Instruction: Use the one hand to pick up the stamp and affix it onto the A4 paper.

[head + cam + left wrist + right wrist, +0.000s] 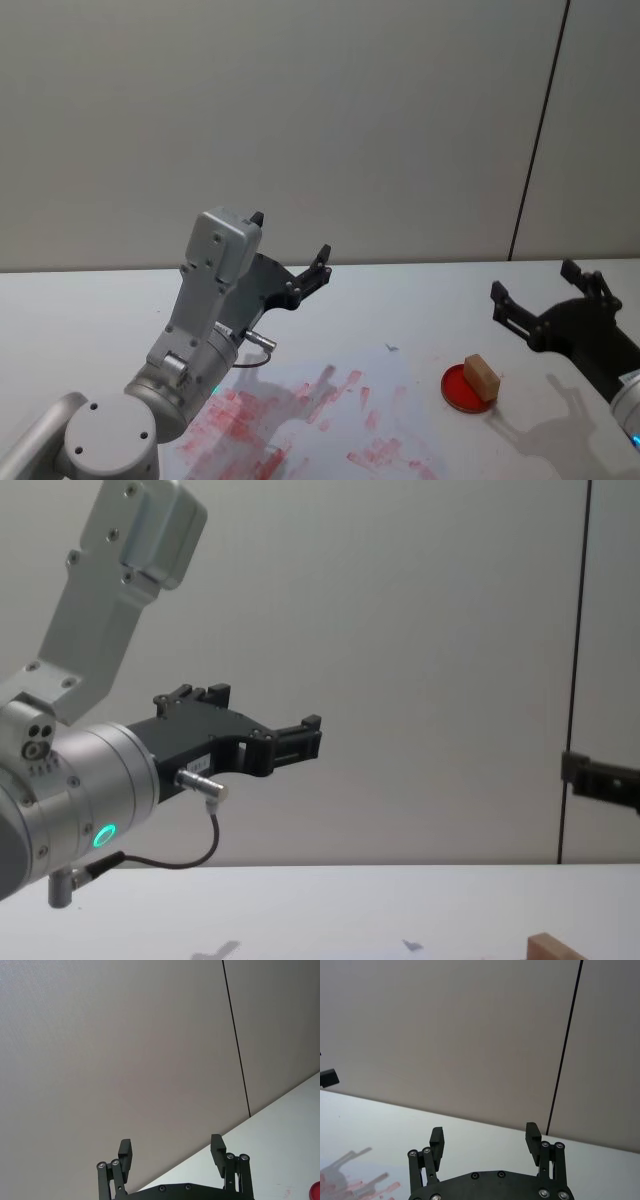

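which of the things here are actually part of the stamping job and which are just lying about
In the job:
- stamp
- A4 paper, smeared with red marks
- right gripper, open, off to the stamp's right

Not in it:
- left gripper, open, raised on the left
- red round pad, under the stamp
- white table

A: Surface?
B: White table, plain and matte.
A: What's lying on it?
B: A4 paper, flat, at the near middle. Red smears all over the sheet, heaviest on its left part.
A: Anything else?
B: Round red pad, flat on the tabletop, just right of the paper. Can't tell if they touch.
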### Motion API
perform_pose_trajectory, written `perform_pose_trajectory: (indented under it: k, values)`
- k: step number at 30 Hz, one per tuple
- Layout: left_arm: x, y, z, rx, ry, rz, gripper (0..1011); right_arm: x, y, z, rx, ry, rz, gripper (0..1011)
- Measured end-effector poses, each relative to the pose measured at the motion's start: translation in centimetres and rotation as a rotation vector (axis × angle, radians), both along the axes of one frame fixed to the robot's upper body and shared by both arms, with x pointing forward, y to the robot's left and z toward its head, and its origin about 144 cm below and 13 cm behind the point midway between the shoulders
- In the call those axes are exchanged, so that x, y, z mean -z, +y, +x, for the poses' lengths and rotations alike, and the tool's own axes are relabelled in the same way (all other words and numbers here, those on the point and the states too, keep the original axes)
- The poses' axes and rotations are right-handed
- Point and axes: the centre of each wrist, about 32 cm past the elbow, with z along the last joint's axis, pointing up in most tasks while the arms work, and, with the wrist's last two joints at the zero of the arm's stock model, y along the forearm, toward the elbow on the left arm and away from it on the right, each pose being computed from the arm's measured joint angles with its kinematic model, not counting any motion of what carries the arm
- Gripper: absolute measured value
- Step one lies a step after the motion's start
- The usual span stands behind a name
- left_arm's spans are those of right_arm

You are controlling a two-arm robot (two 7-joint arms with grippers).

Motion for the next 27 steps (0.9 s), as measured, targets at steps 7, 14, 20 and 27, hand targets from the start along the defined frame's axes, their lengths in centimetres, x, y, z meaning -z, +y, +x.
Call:
perform_pose_trajectory:
  k: [7,14,20,27]
  values:
    - [0.0,0.0,0.0,0.0,0.0,0.0,1001,0.0,-0.3,-0.8,0.008,0.087,-0.017,1001]
    - [0.0,0.0,0.0,0.0,0.0,0.0,1001,0.1,-0.1,-1.0,0.016,0.169,-0.034,1001]
    - [0.0,0.0,0.0,0.0,0.0,0.0,1001,0.5,0.7,-0.6,0.013,0.261,-0.062,1001]
    - [0.0,0.0,0.0,0.0,0.0,0.0,1001,1.2,1.5,0.3,0.005,0.32,-0.092,1001]
